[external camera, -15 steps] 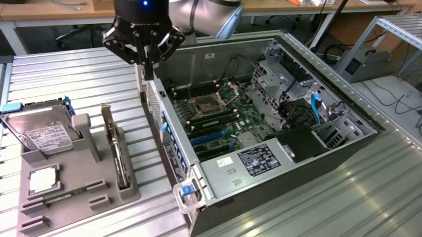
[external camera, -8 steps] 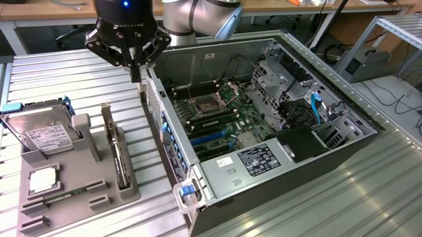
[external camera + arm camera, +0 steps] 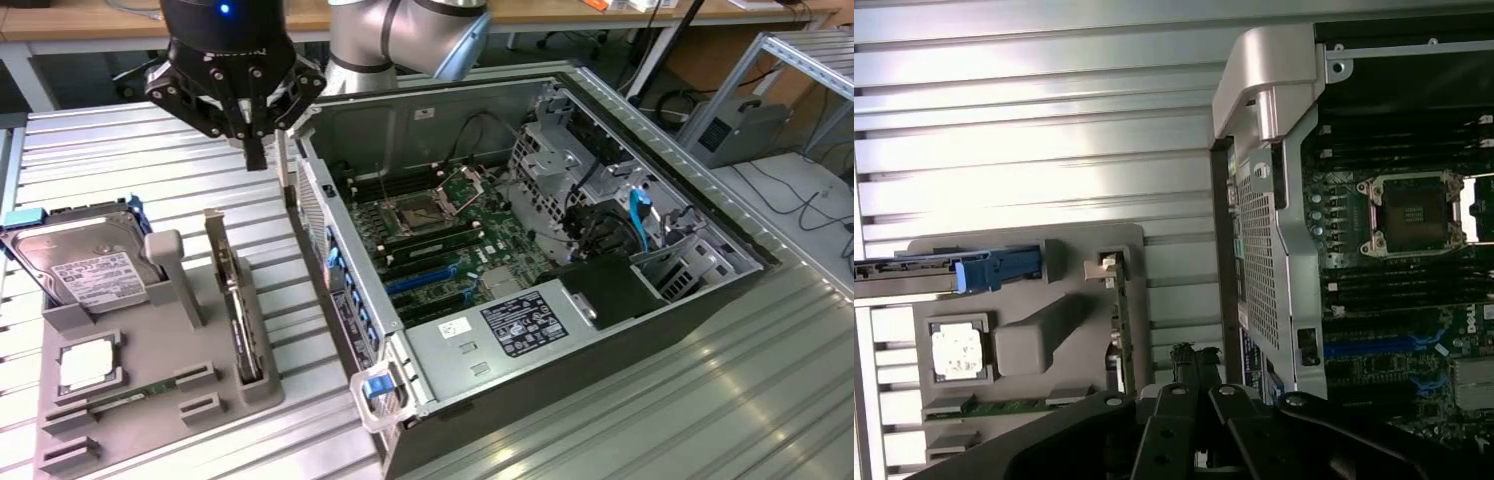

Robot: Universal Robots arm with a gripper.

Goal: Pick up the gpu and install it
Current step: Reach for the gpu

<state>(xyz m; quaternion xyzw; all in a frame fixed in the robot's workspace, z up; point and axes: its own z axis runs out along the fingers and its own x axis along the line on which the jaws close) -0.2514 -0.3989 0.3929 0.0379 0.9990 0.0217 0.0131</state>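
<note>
The gpu stands on edge in a slot of the grey holder, its metal bracket end upward, at the exterior view's left. In the wrist view the gpu shows edge-on as a thin strip. My gripper hangs above the ribbed table behind the holder, beside the case's outer wall and apart from the card. Its fingers are pressed together, shut on nothing. The wrist view puts the gripper close to the card's near end. The open computer case lies beside it, blue expansion slots showing on the motherboard.
The holder also carries a silver hard drive in a blue-clipped frame, a CPU and a green memory stick. The case's metal rear wall stands between holder and motherboard. Cables and drive cages crowd the case's far side.
</note>
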